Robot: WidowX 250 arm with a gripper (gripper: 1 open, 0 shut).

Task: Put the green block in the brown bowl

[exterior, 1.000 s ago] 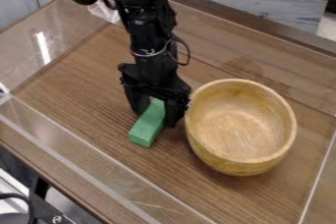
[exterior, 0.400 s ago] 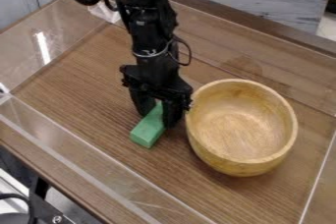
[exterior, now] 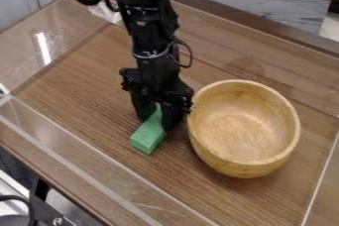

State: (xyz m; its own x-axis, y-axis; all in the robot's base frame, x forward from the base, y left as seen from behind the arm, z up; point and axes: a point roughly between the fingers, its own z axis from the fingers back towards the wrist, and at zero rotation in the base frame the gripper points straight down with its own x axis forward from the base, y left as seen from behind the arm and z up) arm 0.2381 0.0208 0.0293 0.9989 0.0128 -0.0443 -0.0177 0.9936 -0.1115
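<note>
There, the gripper (exterior: 157, 112) pointed straight down over the table (exterior: 79, 91), its jaws closed on the upper end of the block (exterior: 150, 134). The block lay tilted, its lower end toward 7 o'clock, resting on the wood. The bowl (exterior: 244, 127) sat upright at 3 o'clock from the block, just beside the gripper, its near rim almost touching the fingers. The black arm (exterior: 143, 22) rose toward 11 o'clock.
</note>
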